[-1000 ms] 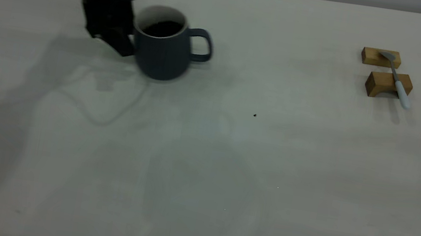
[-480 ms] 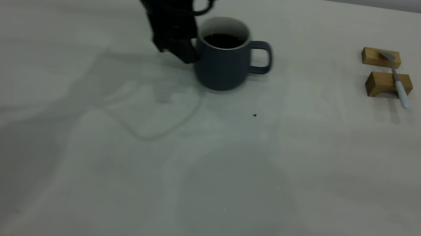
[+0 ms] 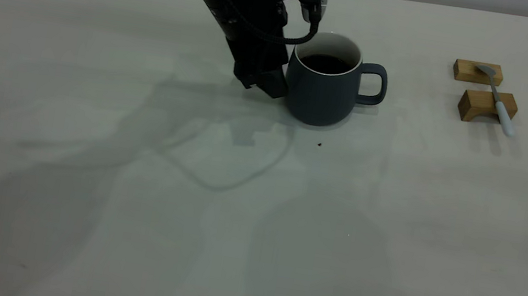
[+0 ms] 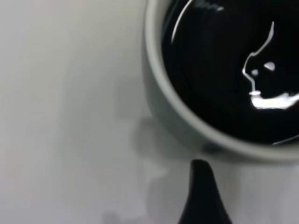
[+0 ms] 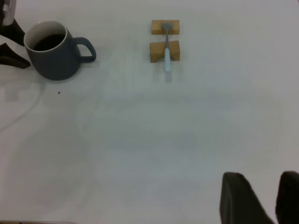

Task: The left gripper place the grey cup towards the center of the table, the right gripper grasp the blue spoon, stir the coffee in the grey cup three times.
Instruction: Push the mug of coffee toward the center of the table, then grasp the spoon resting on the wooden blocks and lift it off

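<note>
Left pincer point(image 3: 274, 83) touches the grey cup's point(image 3: 323, 91) side; it is open, not gripping

My left gripper point(image 3: 274, 83) tips sit open beside grey cup point(image 3: 323, 91), not gripping it; cup rim cut off in wrist cam.

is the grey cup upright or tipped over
Upright: the grey cup stands on its base on the table, rim level, coffee inside.

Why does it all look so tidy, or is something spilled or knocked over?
Nothing stands out. The grey cup stands upright with the coffee inside and none on the table around it. The blue spoon rests across two wooden blocks. Only a tiny dark speck marks the surface.
</note>
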Robot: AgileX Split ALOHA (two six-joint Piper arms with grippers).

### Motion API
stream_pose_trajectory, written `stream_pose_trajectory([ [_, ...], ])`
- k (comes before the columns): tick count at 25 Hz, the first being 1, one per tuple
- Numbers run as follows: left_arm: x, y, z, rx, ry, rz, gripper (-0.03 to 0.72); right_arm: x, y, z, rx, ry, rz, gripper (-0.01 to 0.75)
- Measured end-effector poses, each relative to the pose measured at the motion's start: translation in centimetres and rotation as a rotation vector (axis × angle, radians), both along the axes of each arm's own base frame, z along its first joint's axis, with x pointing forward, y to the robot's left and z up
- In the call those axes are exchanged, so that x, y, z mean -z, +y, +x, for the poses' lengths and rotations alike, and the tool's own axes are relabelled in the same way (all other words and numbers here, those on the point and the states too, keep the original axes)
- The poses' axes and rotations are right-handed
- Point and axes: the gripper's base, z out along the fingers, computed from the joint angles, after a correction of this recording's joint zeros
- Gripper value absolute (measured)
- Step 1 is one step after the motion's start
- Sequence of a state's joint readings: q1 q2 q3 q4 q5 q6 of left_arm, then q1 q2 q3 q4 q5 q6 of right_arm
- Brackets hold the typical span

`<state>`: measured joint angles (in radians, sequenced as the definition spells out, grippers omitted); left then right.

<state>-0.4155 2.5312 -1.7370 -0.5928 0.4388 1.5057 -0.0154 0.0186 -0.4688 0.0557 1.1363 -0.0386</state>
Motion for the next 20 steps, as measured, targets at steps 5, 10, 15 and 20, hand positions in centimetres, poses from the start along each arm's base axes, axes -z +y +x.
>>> stream_pose_trajectory([
  [5,-4.1,2.9,-0.4,-0.103,0.147,0.140,0.585,0.0,0.0,0.0,0.000,0.000,0.000,0.240],
  [10,-13.7,6.1,-1.1,-0.448,0.186,0.229,0.585,0.0,0.0,0.0,0.000,0.000,0.000,0.240],
  [15,-24.7,8.3,-5.2,-0.673,0.165,0.220,0.585,0.0,0.0,0.0,0.000,0.000,0.000,0.240],
  [20,-33.4,10.1,-9.9,-0.793,0.067,0.081,0.585,0.0,0.0,0.0,0.000,0.000,0.000,0.240],
])
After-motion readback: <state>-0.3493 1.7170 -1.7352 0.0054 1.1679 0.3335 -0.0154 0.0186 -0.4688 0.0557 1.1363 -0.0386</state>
